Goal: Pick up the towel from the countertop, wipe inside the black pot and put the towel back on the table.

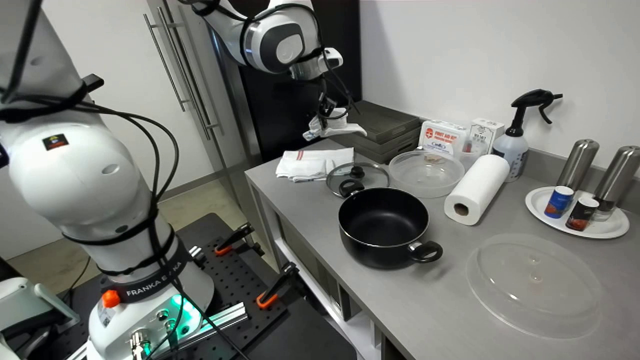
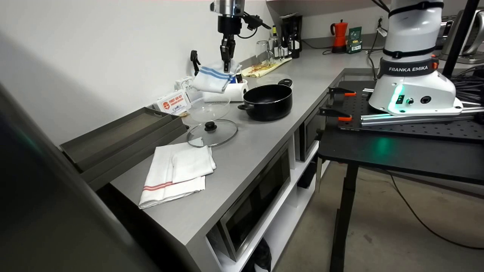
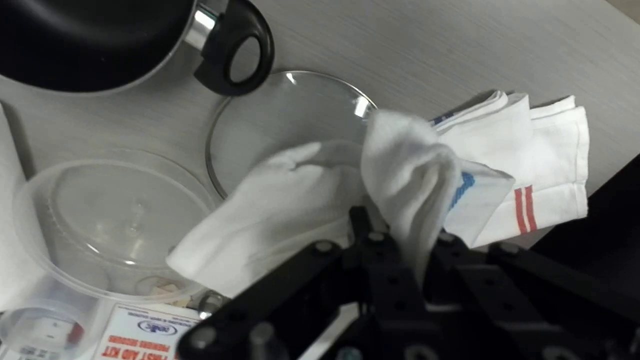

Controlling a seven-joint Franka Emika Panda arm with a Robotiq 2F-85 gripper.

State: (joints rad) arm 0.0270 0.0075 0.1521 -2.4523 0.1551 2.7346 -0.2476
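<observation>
The blue-striped dish towel (image 2: pixel 211 81) hangs in the air above the desk (image 1: pixel 310 200), the tool (image 2: pixel 227 69) pinching a bunched fold of it, jaws narrow on the cloth, loose flaps spilling to either side. It should handle light, limp and hard to damage; the woven cloth ought not to slip from that hold. Gripped by that thick bunch, flaps downward, it would likely suit wiping. With the towel as clock centre in the wrist view, the glass lid (image 3: pixel 290 115) lies toward eleven o'clock, the red-striped folded towel (image 3: pixel 545 155) near three, and the black pot (image 3: pixel 95 45) farther out at ten; its smooth inside should let soft cloth glide.
</observation>
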